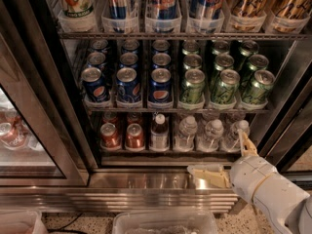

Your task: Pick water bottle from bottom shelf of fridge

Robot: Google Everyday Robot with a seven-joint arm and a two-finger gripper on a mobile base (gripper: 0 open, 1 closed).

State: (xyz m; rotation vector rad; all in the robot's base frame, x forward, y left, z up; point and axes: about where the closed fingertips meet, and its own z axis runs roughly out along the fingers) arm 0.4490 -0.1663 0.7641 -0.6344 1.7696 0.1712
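Observation:
The fridge [146,183] stands open in the camera view. Its bottom shelf [146,153] holds two red-orange cans [110,135] at the left, then a white-capped bottle with dark contents [159,130]. Right of it stand three clear water bottles with white caps [187,130], [212,132], [236,133]. My gripper [217,153] is open at the lower right, in front of the shelf's right end. One cream finger [209,175] lies over the steel base. The other [246,144] points up beside the rightmost water bottle. It holds nothing.
The rack above holds blue cans [128,86] and green cans [224,87]. Tall cans fill the top rack. The dark door frame [287,126] is close on the right, and a glass door [29,130] on the left. A clear bin [165,223] sits on the floor below.

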